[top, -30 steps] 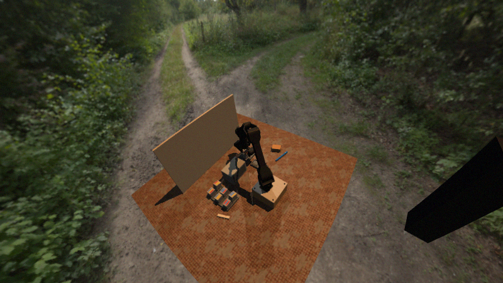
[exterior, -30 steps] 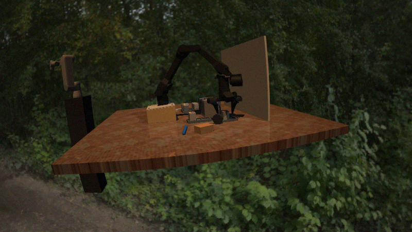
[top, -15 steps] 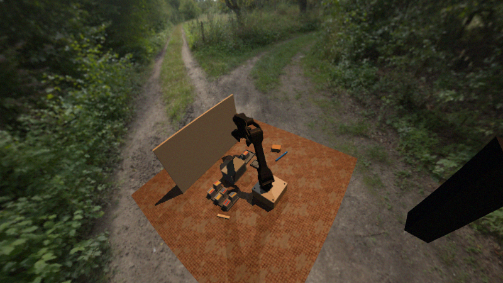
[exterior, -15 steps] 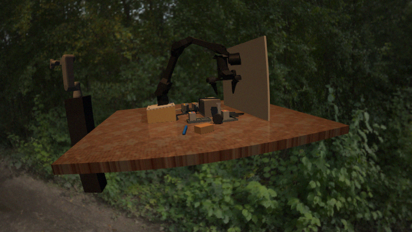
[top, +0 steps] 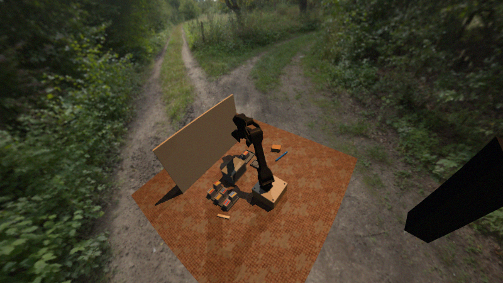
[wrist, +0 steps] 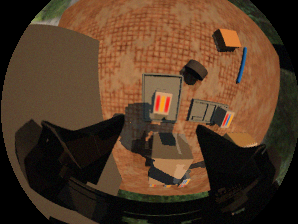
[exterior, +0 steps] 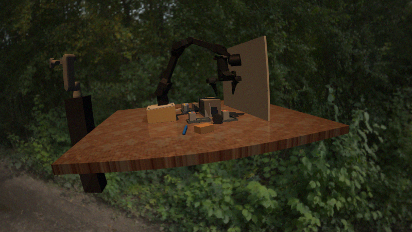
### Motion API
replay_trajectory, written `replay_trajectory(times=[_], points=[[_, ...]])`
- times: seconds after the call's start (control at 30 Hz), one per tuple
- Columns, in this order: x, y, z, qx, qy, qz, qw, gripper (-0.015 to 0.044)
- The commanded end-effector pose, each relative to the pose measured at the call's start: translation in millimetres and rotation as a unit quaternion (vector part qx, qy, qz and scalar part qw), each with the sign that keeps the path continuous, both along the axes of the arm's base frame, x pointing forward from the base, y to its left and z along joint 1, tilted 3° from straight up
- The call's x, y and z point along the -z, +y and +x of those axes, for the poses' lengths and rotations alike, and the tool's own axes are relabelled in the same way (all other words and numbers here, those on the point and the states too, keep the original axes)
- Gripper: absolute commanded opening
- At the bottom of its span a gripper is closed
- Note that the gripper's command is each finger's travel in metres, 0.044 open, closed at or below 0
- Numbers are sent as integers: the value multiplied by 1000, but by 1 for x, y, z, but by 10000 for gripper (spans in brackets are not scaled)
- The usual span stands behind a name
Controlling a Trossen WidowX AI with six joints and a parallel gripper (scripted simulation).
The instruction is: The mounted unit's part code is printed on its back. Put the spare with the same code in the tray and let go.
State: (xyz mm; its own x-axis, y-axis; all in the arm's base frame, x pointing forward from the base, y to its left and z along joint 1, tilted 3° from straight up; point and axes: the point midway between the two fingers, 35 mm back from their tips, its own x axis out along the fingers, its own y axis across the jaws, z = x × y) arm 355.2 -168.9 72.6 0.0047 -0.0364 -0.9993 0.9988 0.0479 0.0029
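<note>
Here's the big one, the wooden table [top: 281, 232] [exterior: 143, 150] [wrist: 125, 47], and standing on it an upright panel [top: 200, 144] [exterior: 250, 80] [wrist: 55, 90]. Over comes the dark arm [top: 258, 151] [exterior: 172, 63], rooted on a pale base block [top: 280, 188] [exterior: 161, 114]. From that block, top view, a boxy tan housing [top: 240, 165] [exterior: 206, 108] [wrist: 172, 155] sits at ten o'clock.

And the gripper [top: 242, 140] [exterior: 224, 94] [wrist: 161, 123]! Jaws spread practically to the limit, nothing between them, hanging above the tabletop! Now the tray [top: 251, 155] [exterior: 234, 119] [wrist: 144, 97], and look inside: the spare, a striped block [top: 244, 154] [exterior: 225, 115] [wrist: 162, 103], red-yellow-red on top, lying loose of the fingers! Whether its code matches, I cannot tell; the mounted unit's back isn't readable here.

At nine o'clock from the base, top view, a cluster of six label-topped blocks [top: 226, 202]. In the wrist view, a smaller divided holder [wrist: 200, 106] with a block [wrist: 226, 118] is at four o'clock from the tray; an orange block [top: 276, 148] [exterior: 204, 128] [wrist: 227, 38] at two, a dark round piece [exterior: 217, 118] [wrist: 194, 70] at one to two, and slimmest, a blue pen [top: 281, 156] [exterior: 184, 129] [wrist: 242, 65] between two and three.
</note>
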Motion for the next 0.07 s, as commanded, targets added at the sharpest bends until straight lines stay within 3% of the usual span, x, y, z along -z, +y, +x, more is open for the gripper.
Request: replay_trajectory(times=[0.0,0.03], points=[[1,0,0,0,1,1,1000,440],[1,0,0,0,1,1,1000,440]])
